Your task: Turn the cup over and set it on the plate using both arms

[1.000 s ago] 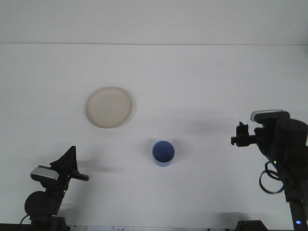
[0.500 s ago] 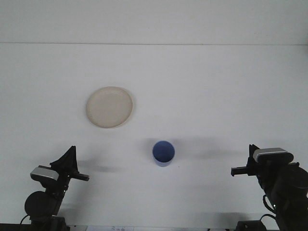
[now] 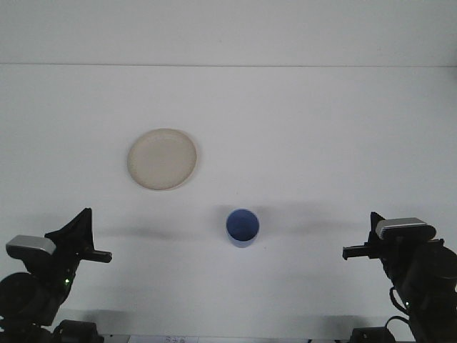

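cup (image 3: 243,227): blue, near centre of the white table (image 3: 307,128), mouth facing up — we read no writing on it
plate (image 3: 163,158): cream, far-left of the cup, well apart
left gripper (image 3: 84,241): near-left corner — we cannot tell its state
right gripper (image 3: 359,246): near-right corner, state unclear to us

A plain white surface (image 3: 300,143) without pattern. A cream plate (image 3: 163,158), slightly darker beige at its centre. A blue cup (image 3: 243,227), deeper blue inside, paler blue on its outer wall. The left tool (image 3: 82,239) is black with a silver-grey block behind it. The right tool (image 3: 360,246) is black, also with a silver-grey block.
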